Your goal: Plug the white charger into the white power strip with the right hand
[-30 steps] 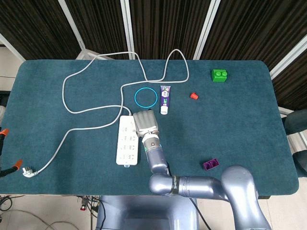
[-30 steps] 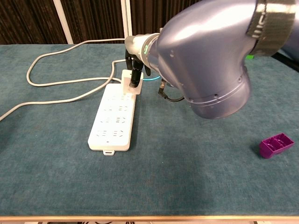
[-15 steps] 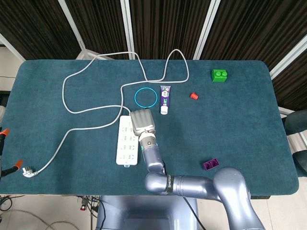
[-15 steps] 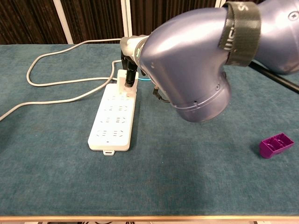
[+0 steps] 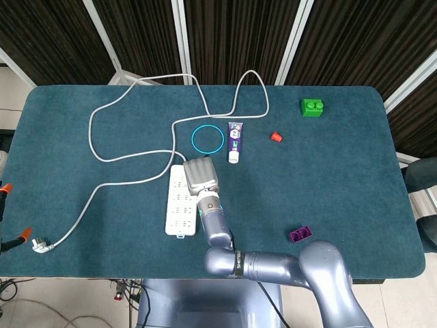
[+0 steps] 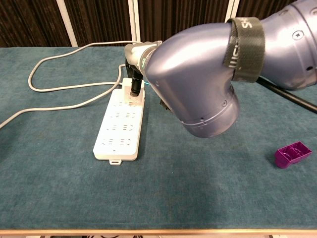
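Now the right hand (image 6: 136, 79) sits farther left over the white power strip (image 6: 120, 130) than it did a second ago: in the chest view the white charger (image 6: 134, 85) pinched in its dark fingers (image 6: 134, 88) has slid from the strip's right edge to just over the far row of sockets, and the forearm has swung across and fills more of the frame. In the head view the hand (image 5: 201, 175) has crept left over the strip's far right corner. I judge this as final alignment for the push; whether the prongs have entered a socket cannot be told, since the hand hides the contact. The charger is grasped, upright, at or just above the strip's far end. The left hand is in view at the left edge of the head view. Counted on the table (image 5: 341, 171): one power strip with one grey cable (image 5: 130, 156) ending in one plug (image 5: 41, 245), one charger, one blue ring (image 5: 207, 139), one purple tube (image 5: 235, 141), one small red piece (image 5: 275, 137), one green brick (image 5: 313, 108), one purple brick (image 5: 300, 235).
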You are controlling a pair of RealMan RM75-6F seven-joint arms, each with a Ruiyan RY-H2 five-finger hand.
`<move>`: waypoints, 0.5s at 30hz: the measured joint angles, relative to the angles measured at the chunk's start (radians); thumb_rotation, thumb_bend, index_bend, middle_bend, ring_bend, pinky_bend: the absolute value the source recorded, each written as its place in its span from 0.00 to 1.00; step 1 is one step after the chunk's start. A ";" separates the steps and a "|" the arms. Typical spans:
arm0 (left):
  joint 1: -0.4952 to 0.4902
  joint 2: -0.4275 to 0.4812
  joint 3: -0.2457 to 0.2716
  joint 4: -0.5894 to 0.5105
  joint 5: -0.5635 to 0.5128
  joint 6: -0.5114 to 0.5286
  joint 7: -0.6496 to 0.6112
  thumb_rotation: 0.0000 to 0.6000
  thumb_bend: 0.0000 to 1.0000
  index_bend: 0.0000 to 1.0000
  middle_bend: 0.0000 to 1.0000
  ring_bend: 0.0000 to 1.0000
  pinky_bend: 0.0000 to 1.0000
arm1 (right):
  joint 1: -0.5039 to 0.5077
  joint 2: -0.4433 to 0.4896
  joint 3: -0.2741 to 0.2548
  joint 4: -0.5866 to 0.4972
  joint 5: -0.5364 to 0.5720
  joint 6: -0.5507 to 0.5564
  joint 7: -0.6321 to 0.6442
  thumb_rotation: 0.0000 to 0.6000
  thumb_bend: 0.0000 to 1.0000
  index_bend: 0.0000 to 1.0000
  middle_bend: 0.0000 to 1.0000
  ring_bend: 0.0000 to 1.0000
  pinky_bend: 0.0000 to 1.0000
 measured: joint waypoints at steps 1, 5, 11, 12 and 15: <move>0.000 0.000 0.000 0.000 0.000 0.000 0.001 1.00 0.15 0.10 0.00 0.00 0.00 | 0.000 -0.001 0.000 0.003 -0.001 -0.001 0.000 1.00 0.47 0.71 0.57 0.54 0.34; 0.000 -0.001 -0.001 0.001 -0.002 0.000 0.003 1.00 0.15 0.10 0.00 0.00 0.00 | -0.001 -0.006 0.002 0.013 -0.005 -0.005 0.003 1.00 0.47 0.71 0.57 0.54 0.34; 0.000 -0.002 -0.002 0.000 -0.003 0.001 0.004 1.00 0.15 0.10 0.00 0.00 0.00 | -0.004 -0.009 0.004 0.022 -0.006 -0.009 0.002 1.00 0.47 0.72 0.57 0.54 0.34; 0.000 -0.002 -0.002 0.000 -0.003 0.002 0.005 1.00 0.15 0.10 0.00 0.00 0.00 | -0.006 -0.009 0.004 0.022 -0.005 -0.010 0.001 1.00 0.47 0.72 0.57 0.54 0.34; 0.000 -0.002 -0.002 0.001 -0.004 0.001 0.005 1.00 0.15 0.10 0.00 0.00 0.00 | -0.008 -0.010 0.005 0.023 -0.005 -0.011 0.001 1.00 0.47 0.72 0.57 0.54 0.34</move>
